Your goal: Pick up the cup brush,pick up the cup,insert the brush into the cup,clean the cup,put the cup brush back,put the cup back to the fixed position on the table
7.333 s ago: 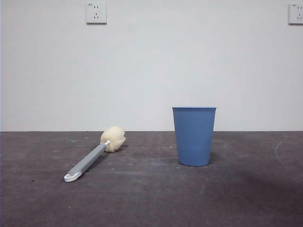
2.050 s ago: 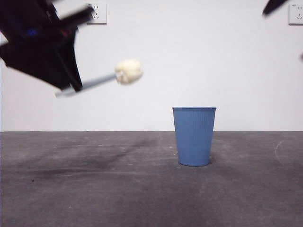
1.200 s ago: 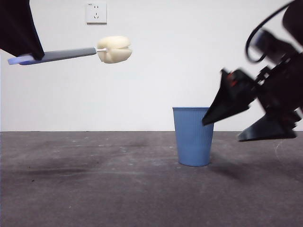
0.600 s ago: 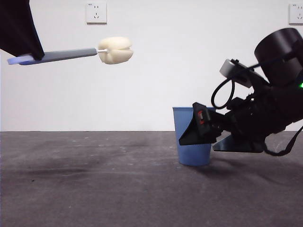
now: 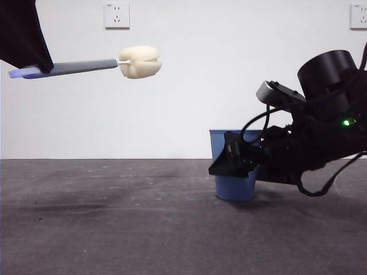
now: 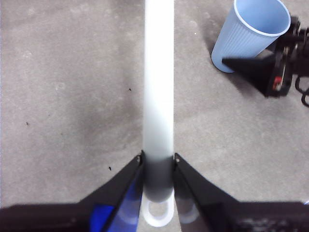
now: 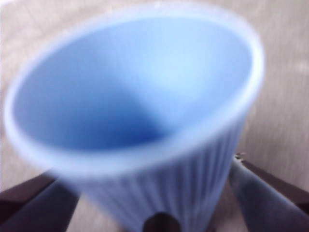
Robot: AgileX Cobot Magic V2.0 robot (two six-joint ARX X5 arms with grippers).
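My left gripper (image 5: 41,64) is high at the left, shut on the grey handle of the cup brush (image 5: 86,66), which it holds about level in the air with the cream sponge head (image 5: 140,61) pointing right. In the left wrist view the jaws (image 6: 158,163) clamp the handle (image 6: 159,92) near its white loop. The blue ribbed cup (image 5: 232,186) stands upright on the table (image 5: 114,223). My right gripper (image 5: 232,161) reaches in low from the right, open, with one jaw on each side of the cup (image 7: 145,111). Whether the jaws touch the cup cannot be told.
The white wall behind carries two sockets (image 5: 116,15). The left wrist view shows the cup (image 6: 248,31) and my right gripper (image 6: 268,72) beside it, far from the brush handle.
My right gripper has pushed further left and lower, so its jaws now straddle the cup. The left gripper has lifted the brush off the table. The cup has not moved.
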